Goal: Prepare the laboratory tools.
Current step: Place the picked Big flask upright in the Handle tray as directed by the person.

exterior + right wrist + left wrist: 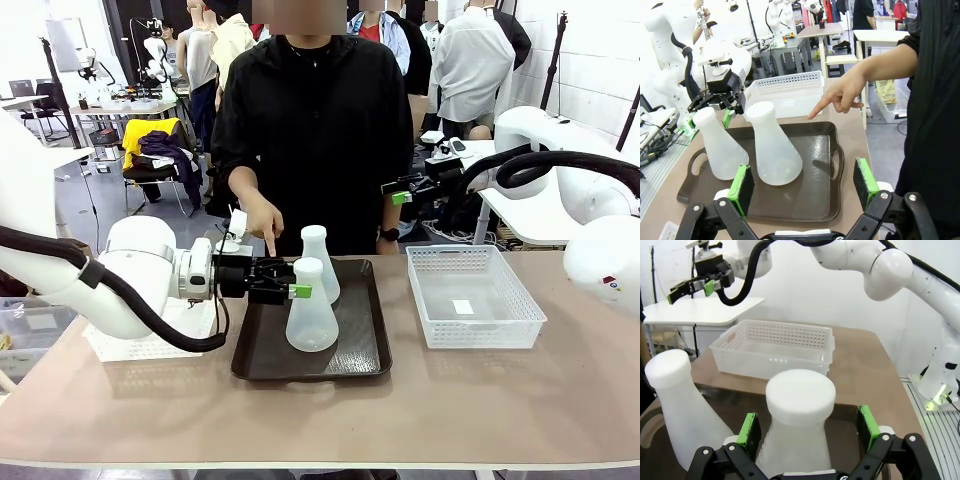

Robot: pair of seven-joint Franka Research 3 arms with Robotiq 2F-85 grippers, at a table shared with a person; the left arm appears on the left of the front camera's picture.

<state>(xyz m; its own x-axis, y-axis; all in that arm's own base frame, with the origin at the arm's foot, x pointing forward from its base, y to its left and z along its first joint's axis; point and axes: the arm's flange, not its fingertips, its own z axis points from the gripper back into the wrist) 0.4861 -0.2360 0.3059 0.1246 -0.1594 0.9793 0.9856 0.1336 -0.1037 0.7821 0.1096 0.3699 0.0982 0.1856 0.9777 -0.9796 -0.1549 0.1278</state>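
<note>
Two translucent white flasks stand upright on the dark brown tray point(262, 358). The nearer flask point(311, 312) has my left gripper point(292, 291) around its neck. In the left wrist view the green pads point(749, 429) stand apart on both sides of that flask's neck point(800, 395) without touching it. The other flask point(320, 262) point(677, 400) stands just behind. My right gripper point(403, 195) hangs open above the table's far right side, with nothing between its fingers. From the right wrist, my right gripper point(803, 186) looks down at both flasks point(772, 145) point(720, 147).
A person stands at the far side, one hand point(262, 222) point(840, 95) pointing down at the tray's far edge. A white mesh basket point(500, 325) sits to the right of the tray. Another basket point(140, 345) lies under my left arm.
</note>
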